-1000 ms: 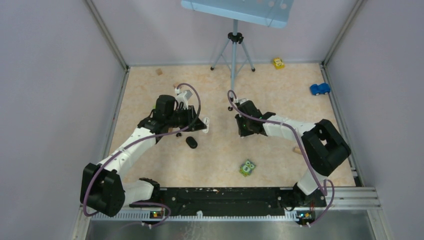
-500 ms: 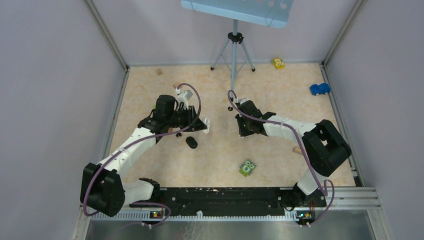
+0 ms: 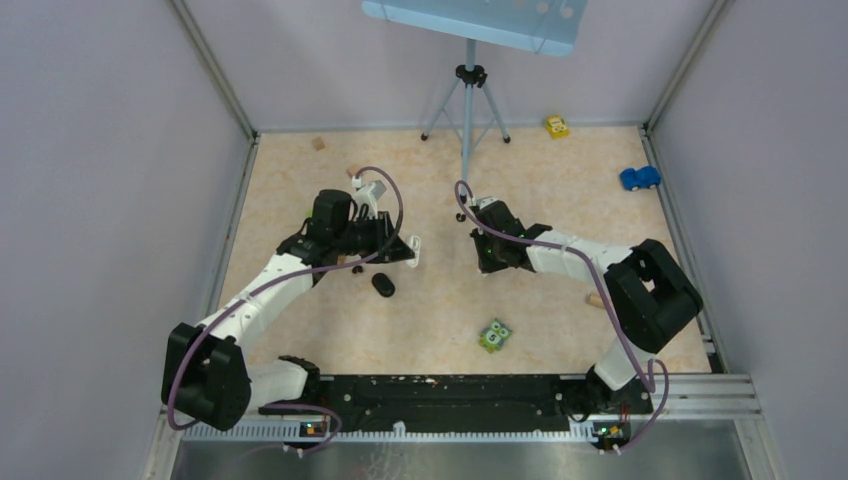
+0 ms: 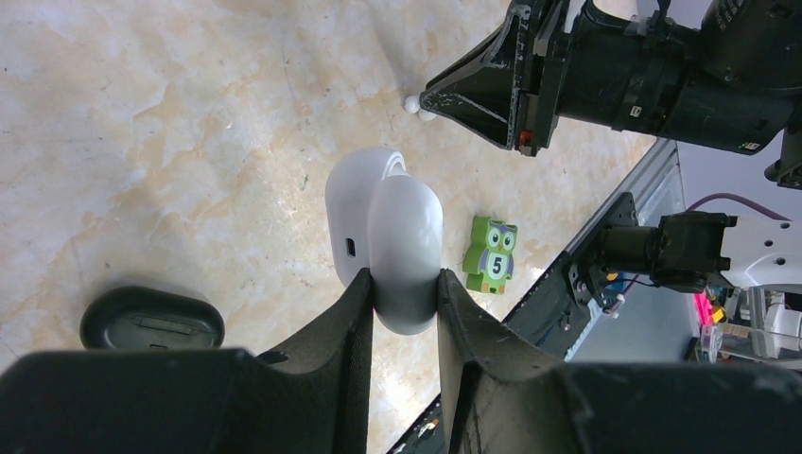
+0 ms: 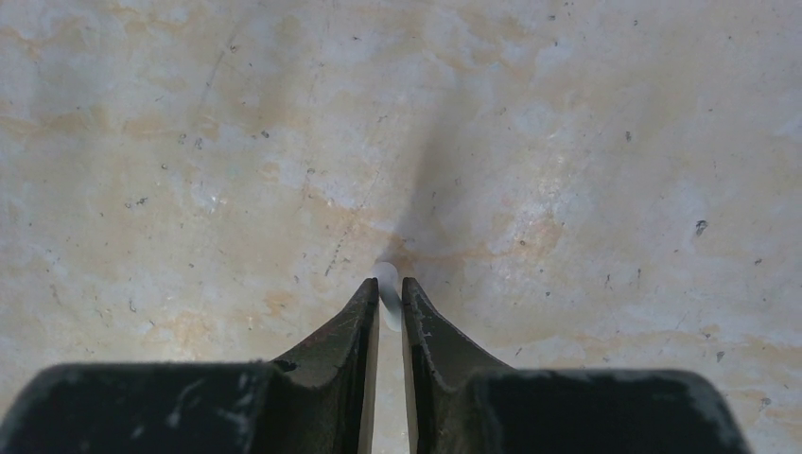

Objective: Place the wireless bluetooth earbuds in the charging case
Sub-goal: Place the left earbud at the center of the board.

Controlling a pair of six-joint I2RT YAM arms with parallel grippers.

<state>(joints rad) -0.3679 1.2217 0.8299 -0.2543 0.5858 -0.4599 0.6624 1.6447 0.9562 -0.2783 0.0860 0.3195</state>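
My left gripper (image 4: 405, 284) is shut on a white pebble-shaped charging case (image 4: 388, 227) and holds it above the floor; it also shows in the top view (image 3: 413, 246). My right gripper (image 5: 388, 291) is shut on a tiny white earbud (image 5: 386, 295) just above the floor, to the right of the case in the top view (image 3: 487, 262). In the left wrist view the right gripper's tip (image 4: 430, 95) shows the white earbud (image 4: 413, 103) beyond the case. A shut black case (image 3: 383, 285) lies on the floor under my left arm. The black earbuds are on the floor.
A green owl block (image 3: 494, 335) lies near the front. A tripod (image 3: 467, 100) stands at the back middle. A yellow toy car (image 3: 556, 126) and a blue toy car (image 3: 640, 178) are at the back right. A tan wooden cube (image 3: 318, 143) is at the back left.
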